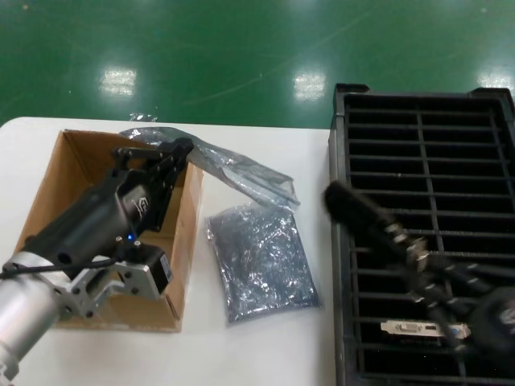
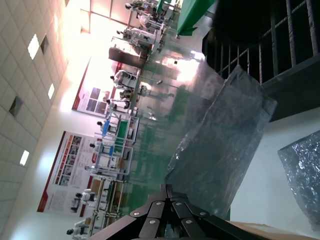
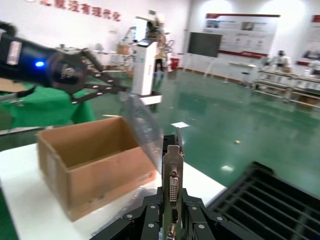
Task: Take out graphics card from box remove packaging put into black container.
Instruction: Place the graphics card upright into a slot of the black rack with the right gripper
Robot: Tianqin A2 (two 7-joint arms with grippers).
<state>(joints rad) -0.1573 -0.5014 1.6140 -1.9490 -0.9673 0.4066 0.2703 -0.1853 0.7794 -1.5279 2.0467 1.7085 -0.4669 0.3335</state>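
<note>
My left gripper (image 1: 179, 149) is above the brown box (image 1: 48, 185), near its far right corner. It is shut on the empty translucent packaging (image 1: 241, 173), which trails toward the black container (image 1: 426, 161). In the left wrist view the fingers (image 2: 165, 200) meet on the packaging (image 2: 220, 145). My right gripper (image 1: 422, 265) is above the container's left side, shut on the graphics card (image 1: 362, 213), which looks smeared. In the right wrist view the card's silver bracket (image 3: 173, 170) stands up between the closed gripper (image 3: 172, 202), with the box (image 3: 90, 165) and the held packaging (image 3: 142, 130) beyond.
A second crinkly grey bag (image 1: 261, 261) lies flat on the white table (image 1: 265, 354) between box and container. A silver bracket with white and blue ports (image 1: 422, 328) shows in a near slot of the container. Green floor lies past the table's far edge.
</note>
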